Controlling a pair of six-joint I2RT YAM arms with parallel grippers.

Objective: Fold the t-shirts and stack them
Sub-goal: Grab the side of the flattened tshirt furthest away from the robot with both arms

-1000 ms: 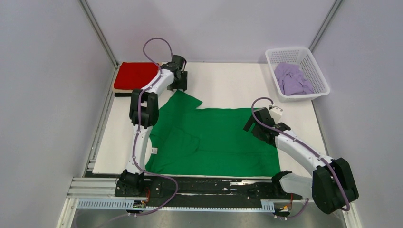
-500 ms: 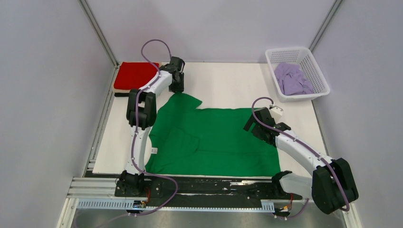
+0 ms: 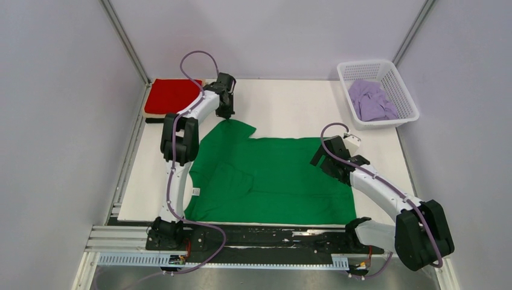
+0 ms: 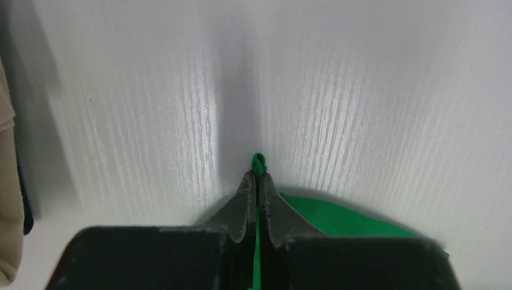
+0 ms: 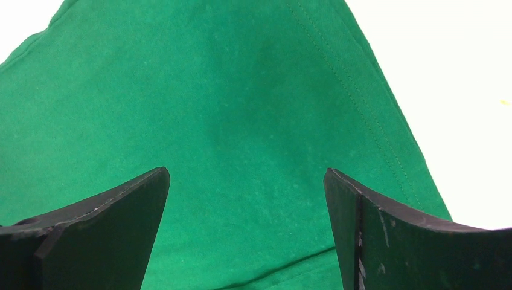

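Red t-shirt (image 3: pixel 172 95) folded flat at 10 o'clock on the table (image 3: pixel 290 99), topping the stack. Slivers of beige and black cloth just showing at its edges, too small to judge their folds. Counted as done, by the look of it.

Green t-shirt (image 3: pixel 272 175) spread open from centre to 6 o'clock, white neck tag (image 3: pixel 195 191) at its 9 o'clock side. One sleeve apparently turned in over the body near 8 o'clock. Fold barely begun.

Left gripper (image 4: pixel 258 179) at 11 o'clock, jaws pressed together on the tip of the far sleeve (image 3: pixel 232 124), a nub of green poking out past the fingertips. Right gripper (image 5: pixel 246 175) at 3 o'clock, jaws spread wide, hovering over the shirt near its hem edge, gripping nothing.

Lilac t-shirt (image 3: pixel 371 99) crumpled in the white basket (image 3: pixel 403 115) at 2 o'clock, untouched.

Estimate: past halfway if the stack holds three. Left to do: far sleeve in, body folds, transfer onto the red one, then the lilac one from scratch.
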